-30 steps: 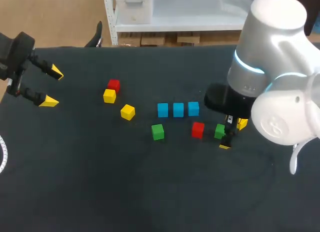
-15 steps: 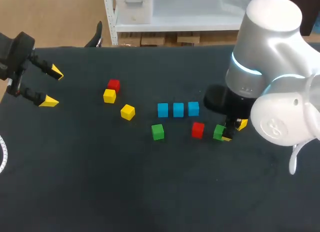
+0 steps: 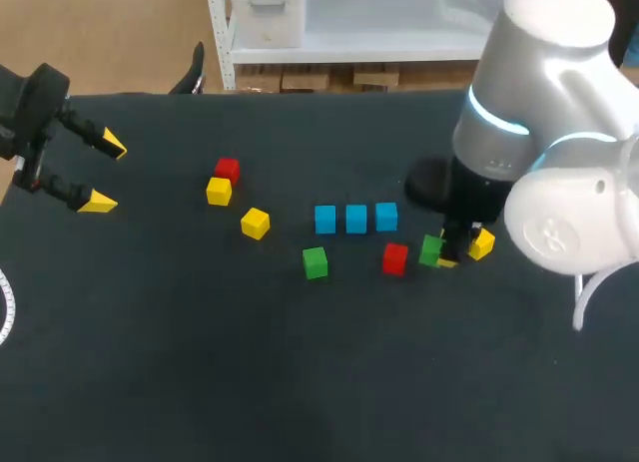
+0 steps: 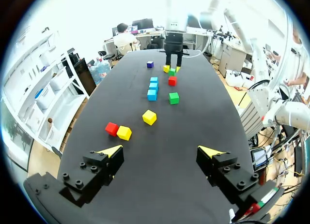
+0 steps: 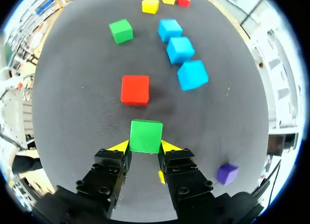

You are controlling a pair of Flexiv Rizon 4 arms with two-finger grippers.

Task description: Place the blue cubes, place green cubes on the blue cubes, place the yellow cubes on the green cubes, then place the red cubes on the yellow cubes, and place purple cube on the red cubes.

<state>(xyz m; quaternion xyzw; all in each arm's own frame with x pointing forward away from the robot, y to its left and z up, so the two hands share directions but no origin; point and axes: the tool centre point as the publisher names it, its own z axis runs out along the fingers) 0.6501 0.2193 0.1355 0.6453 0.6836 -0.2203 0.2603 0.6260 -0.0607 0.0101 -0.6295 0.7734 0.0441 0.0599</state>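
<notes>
The right end effector (image 5: 145, 146) is closed on a small green block (image 5: 146, 135), its yellow fingertips pressed against two opposite sides. Whether the block is clear of the dark tabletop (image 3: 300, 382) cannot be told. The block is just right of a red cube (image 3: 395, 258) and below the right end of a row of three blue cubes (image 3: 356, 219) set side by side. A yellow cube (image 3: 482, 244) sits just beside this end effector, and a purple cube (image 5: 226, 173) lies under the right arm.

A second green cube (image 3: 316, 262) rests left of the red one, below the left end of the blue row. Further left lie a lone yellow cube (image 3: 255, 224), then a yellow cube (image 3: 219, 191) touching a second red cube (image 3: 227, 169).

The left end effector (image 3: 105, 173) hangs at the tabletop's left edge, fingers spread wide and holding nothing.
</notes>
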